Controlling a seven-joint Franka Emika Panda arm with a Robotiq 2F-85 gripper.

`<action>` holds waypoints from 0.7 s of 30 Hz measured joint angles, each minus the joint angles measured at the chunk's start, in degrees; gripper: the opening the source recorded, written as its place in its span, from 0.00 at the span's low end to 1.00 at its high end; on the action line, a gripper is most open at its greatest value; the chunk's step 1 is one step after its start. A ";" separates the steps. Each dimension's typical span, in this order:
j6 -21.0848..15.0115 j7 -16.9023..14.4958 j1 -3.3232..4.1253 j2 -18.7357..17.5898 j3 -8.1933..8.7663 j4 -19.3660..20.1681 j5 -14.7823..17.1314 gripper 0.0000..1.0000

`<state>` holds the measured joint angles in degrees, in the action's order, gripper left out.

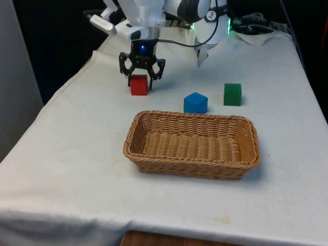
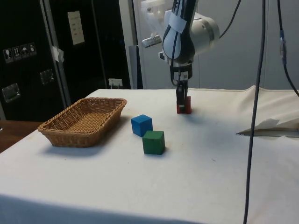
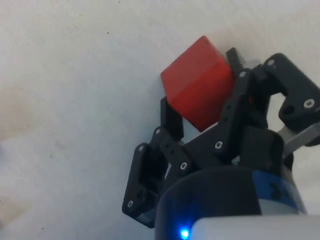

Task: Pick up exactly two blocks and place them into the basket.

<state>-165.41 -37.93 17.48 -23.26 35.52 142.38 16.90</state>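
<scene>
The hand [image 1: 142, 73] sits in the upper left of the front view, lowered over the red block [image 1: 139, 85], and near the upper middle of the side view [image 2: 181, 103]. In the wrist view its fingers [image 3: 172, 120] stand on either side of the red block [image 3: 199, 89], close against its faces. Whether they already press on it I cannot tell; the block looks to rest on the cloth, not lifted.

Outward from there, the blue block [image 1: 196, 103] lies near the middle of the front view, just beyond the far rim of the basket [image 1: 134, 134]. The green block [image 1: 232, 95] stands to the blue one's right, a little apart from it. The basket takes up the centre of that view on the white bench [image 1: 66, 169], and nothing lies inside it.

By my reading this is the grasp of the first of the two blocks. The next move calls for a firm squeeze on the red block, a straight lift clear of the cloth, then a carry over the basket's rim before letting go. One more block would follow; the third stays on the bench.
</scene>
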 measured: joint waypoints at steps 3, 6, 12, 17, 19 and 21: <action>0.00 0.00 0.00 0.06 0.00 0.00 0.00 0.04; 0.06 0.06 0.00 0.29 0.00 0.06 0.00 0.03; 0.06 0.06 0.00 0.29 0.00 0.11 0.00 0.03; 0.29 0.11 0.00 1.38 0.34 -0.11 0.00 0.03; 0.86 0.11 0.06 2.35 0.57 -0.11 -0.11 0.03; 1.15 0.11 0.06 2.86 0.69 -0.11 -0.17 0.03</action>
<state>-164.27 -37.82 17.53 -20.40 36.21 142.27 16.73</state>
